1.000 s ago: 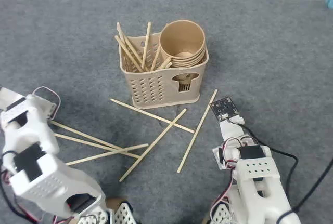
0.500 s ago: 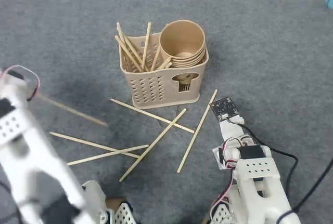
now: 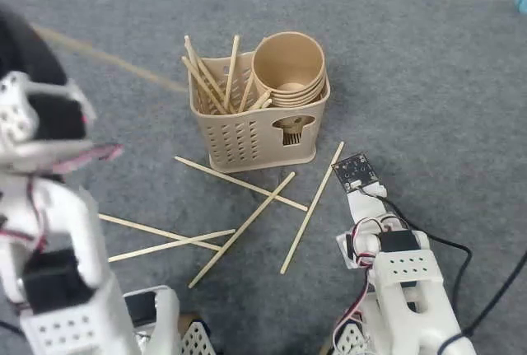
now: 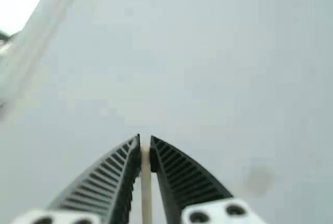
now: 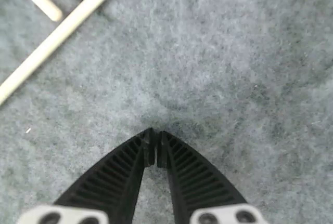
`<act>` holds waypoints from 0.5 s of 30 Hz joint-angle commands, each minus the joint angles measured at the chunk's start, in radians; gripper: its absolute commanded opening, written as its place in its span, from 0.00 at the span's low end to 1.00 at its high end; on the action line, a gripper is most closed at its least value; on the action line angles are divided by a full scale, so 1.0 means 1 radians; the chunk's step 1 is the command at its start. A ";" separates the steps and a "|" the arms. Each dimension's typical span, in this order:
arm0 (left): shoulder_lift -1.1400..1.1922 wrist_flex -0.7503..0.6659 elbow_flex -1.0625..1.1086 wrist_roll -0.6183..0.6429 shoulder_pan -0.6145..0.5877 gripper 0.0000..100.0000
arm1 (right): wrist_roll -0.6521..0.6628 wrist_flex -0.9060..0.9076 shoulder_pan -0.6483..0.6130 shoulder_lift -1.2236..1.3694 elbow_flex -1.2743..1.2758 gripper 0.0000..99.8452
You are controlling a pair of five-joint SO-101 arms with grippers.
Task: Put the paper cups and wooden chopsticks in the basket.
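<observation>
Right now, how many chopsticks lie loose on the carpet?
5 chopsticks. Three before the basket: one crosswise, two slanted. Two overlapping further left. A sixth chopstick is gripped by the left end effector; its arm may hide more.

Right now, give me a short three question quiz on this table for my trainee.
1. True or false: the cups lie loose beside the basket.
2. How many chopsticks lie flat on the mat?
3. The left gripper holds: A a cup, B a chopstick, C nothing.
Key: 1 false, they are stacked in the basket; 2 five; 3 B.
</observation>
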 commanded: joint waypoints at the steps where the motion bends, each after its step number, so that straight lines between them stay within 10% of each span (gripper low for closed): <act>1: -0.035 -0.239 -0.058 -0.141 0.201 0.01 | 0.011 0.012 -0.004 -0.019 -0.003 0.04; 15: 0.298 -0.100 -0.199 -0.184 0.328 0.01 | 0.012 0.051 -0.004 -0.019 -0.009 0.04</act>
